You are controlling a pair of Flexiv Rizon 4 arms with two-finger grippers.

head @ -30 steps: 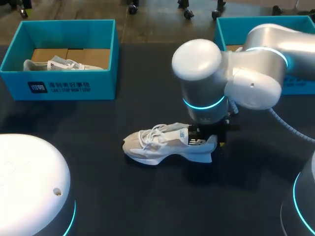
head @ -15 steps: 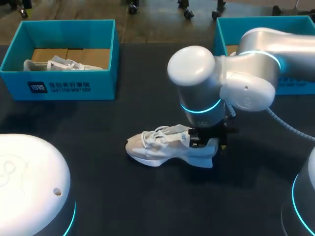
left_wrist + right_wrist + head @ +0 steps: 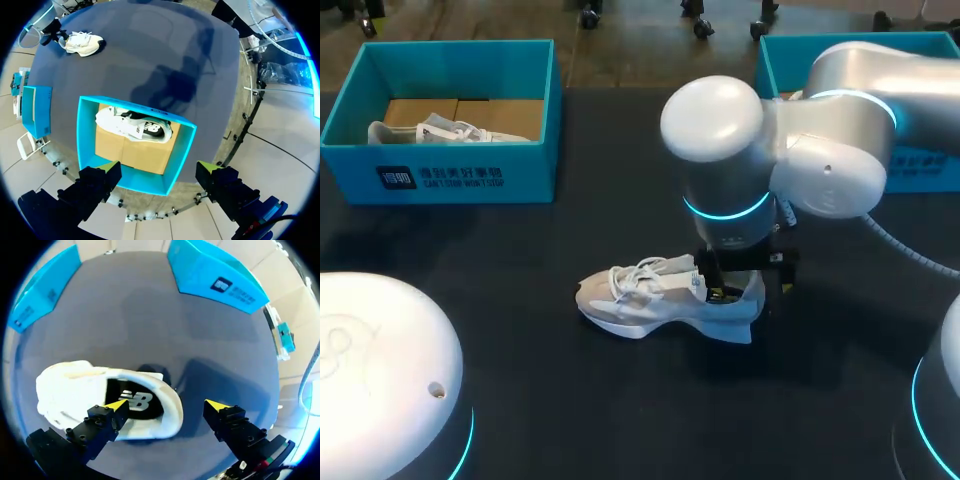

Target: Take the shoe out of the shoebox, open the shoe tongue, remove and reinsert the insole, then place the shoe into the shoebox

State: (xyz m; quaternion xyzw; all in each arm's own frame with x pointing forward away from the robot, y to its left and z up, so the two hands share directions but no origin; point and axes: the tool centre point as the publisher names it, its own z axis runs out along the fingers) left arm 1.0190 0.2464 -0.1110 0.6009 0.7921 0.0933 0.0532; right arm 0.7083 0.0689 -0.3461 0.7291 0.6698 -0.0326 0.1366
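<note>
The dark surface carries all items. The right arm enters from the right and extends to the middle of the surface. The left arm shows only as a white housing at the near left corner.

Two teal shoeboxes stand along the far edge. The left shoebox is at the far left. The right shoebox is at the far right, partly hidden behind the right arm. The left shoebox holds a second white sneaker, standing on its sole on a cardboard insert.

The white sneaker rests on its sole at the middle of the surface, outside both boxes. Its toe points left and its heel points right. The insole, with a dark heel patch, is seated inside the sneaker.

The right gripper is positioned over the heel of the white sneaker. Its fingers are spread wide: one tip is over the insole, the other is outside the heel, and the heel wall lies between them. The fingers grip nothing.

The left gripper hangs high above the left shoebox. Its fingers are spread wide and hold nothing.
</note>
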